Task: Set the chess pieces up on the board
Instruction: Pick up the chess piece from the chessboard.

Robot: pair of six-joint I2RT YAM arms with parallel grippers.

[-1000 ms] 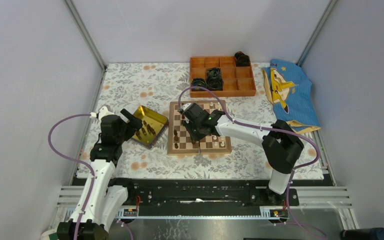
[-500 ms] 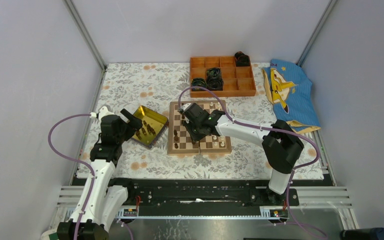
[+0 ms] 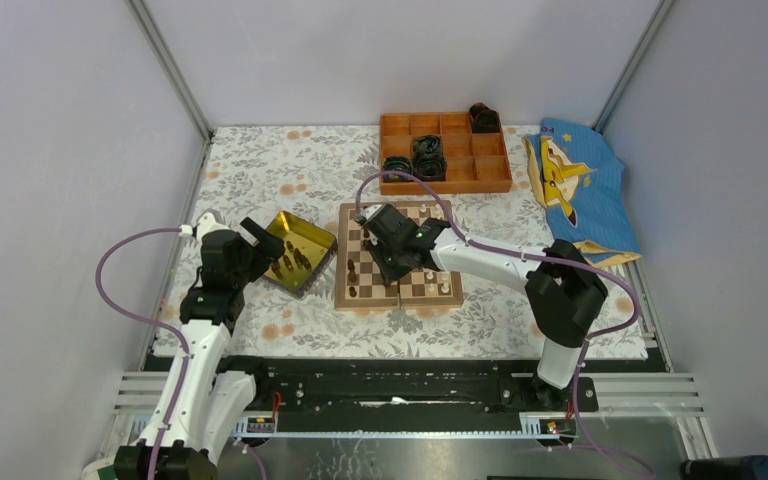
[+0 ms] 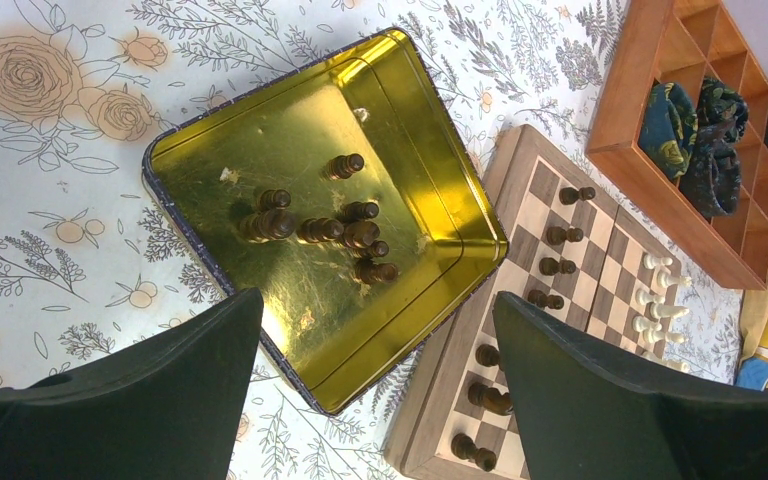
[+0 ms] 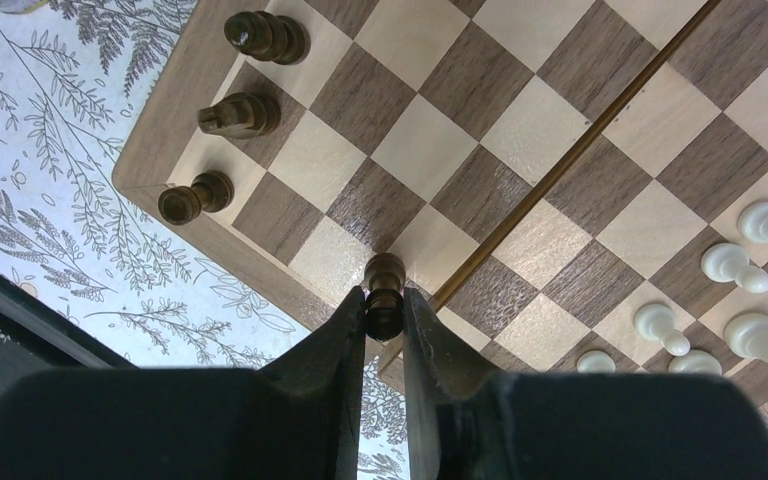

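1. The right gripper's (image 5: pixel 384 306) fingers (image 5: pixel 340 340) stood narrow and pinched one dark chess piece (image 5: pixel 385 272) by its upper part, its base poking out beyond the tips.
2. The left gripper (image 4: pixel 377 300) hung with its fingers spread wide and empty above the gold tray (image 4: pixel 260 170).
3. Over the last second, the top view showed the right gripper staying still over the board (image 5: pixel 415 140) with its grip unchanged. The left arm had not moved.
4. We judged from this that the piece had just been gripped and was not yet being carried.
5. The held piece sat over the board's edge row, just beside the centre seam. We could not tell whether its base touched the wood.
6. Three dark pieces (image 5: pixel 230 115) stood along the adjoining edge from the corner, with bare squares between them and the held one.
7. Cream pieces (image 5: pixel 730 265) crowded the opposite side of the board.
8. More dark pieces (image 4: pixel 320 230) lay in a loose cluster in the tray, some of them tipped over, so a fair share of the dark set was not yet placed.
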